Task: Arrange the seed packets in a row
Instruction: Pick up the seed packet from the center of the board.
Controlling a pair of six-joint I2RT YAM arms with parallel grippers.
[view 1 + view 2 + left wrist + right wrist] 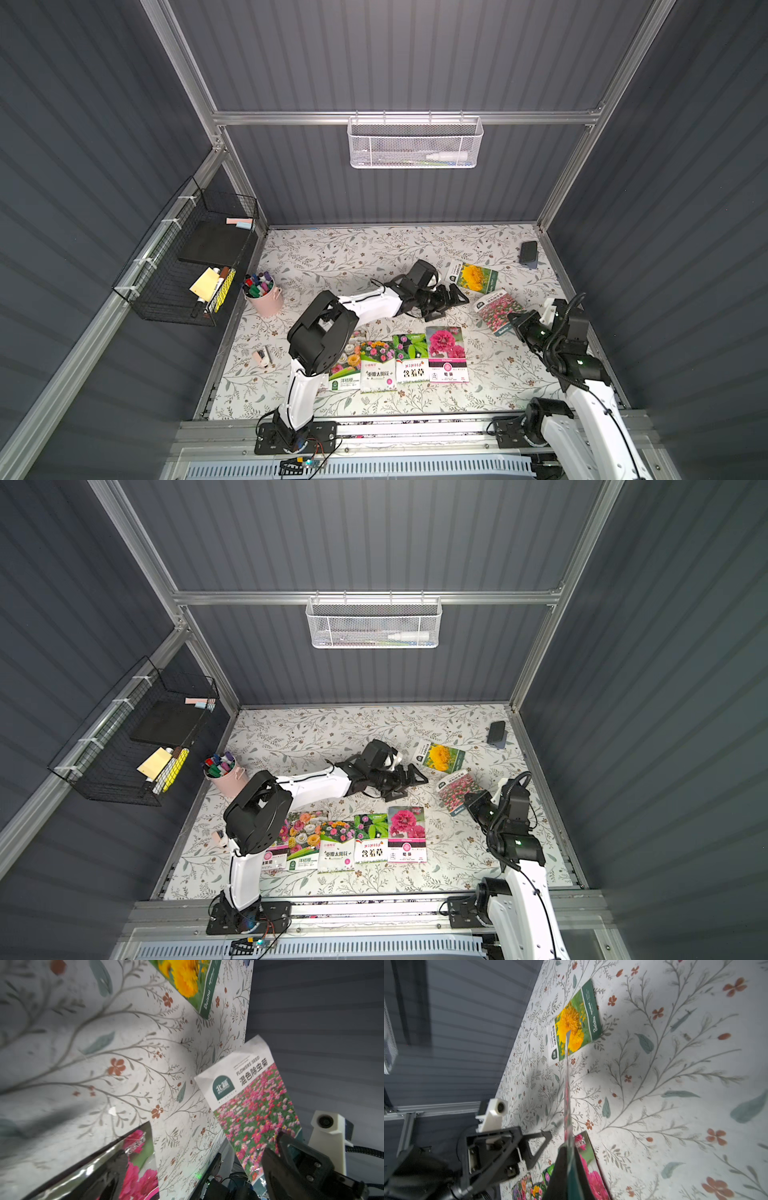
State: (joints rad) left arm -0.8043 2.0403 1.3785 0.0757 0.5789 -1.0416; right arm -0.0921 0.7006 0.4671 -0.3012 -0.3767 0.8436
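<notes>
Right gripper (517,322) clamps pink-field packet (496,309), long axis projecting past its fingers; row's end packet (446,353) lies to their left. Left gripper (454,306) agape, empty.

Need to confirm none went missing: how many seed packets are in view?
7. Near row, five: half-hidden packet behind the left arm, mixed-bloom packet, white-banded packet, green-leaf packet, pink-bloom packet. Yellow-flower packet lies farther back. Right gripper holds the pink-field packet.

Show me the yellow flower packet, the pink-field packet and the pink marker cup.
yellow flower packet (472,275): in a top view, yellow bloom.
pink-field packet (257,1105): left wrist view, flower photo.
pink marker cup (266,304): in a top view, side wall.
</notes>
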